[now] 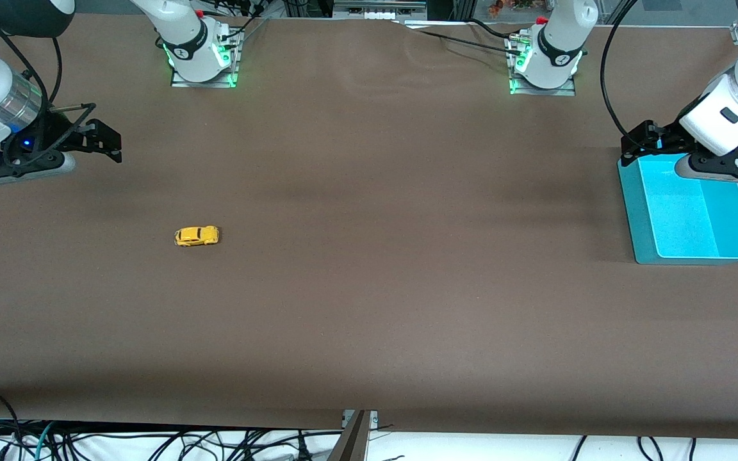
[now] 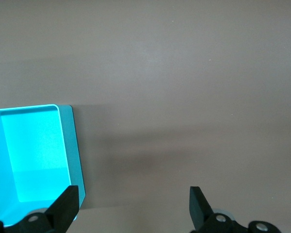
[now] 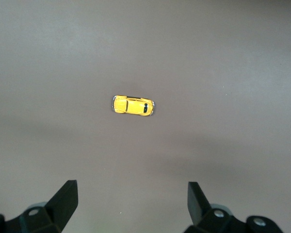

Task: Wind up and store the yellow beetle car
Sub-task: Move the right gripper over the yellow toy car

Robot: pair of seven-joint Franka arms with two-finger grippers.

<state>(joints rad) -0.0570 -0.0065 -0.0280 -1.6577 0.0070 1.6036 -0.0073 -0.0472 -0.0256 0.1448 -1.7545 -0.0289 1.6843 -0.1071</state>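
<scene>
The yellow beetle car [image 1: 196,235] stands on its wheels on the brown table toward the right arm's end, and it also shows in the right wrist view [image 3: 133,105]. My right gripper [image 1: 105,139] is open and empty, held up over the table at the right arm's end, well apart from the car; its fingers spread wide in its wrist view [image 3: 131,199]. My left gripper [image 1: 639,142] is open and empty, hovering over the edge of a cyan bin [image 1: 689,211]; its wrist view [image 2: 134,204] shows the bin's corner [image 2: 70,141].
The cyan bin is open-topped and empty, at the left arm's end of the table. The two arm bases [image 1: 201,51] [image 1: 545,61] stand along the table's edge farthest from the front camera. Cables hang below the near edge [image 1: 215,442].
</scene>
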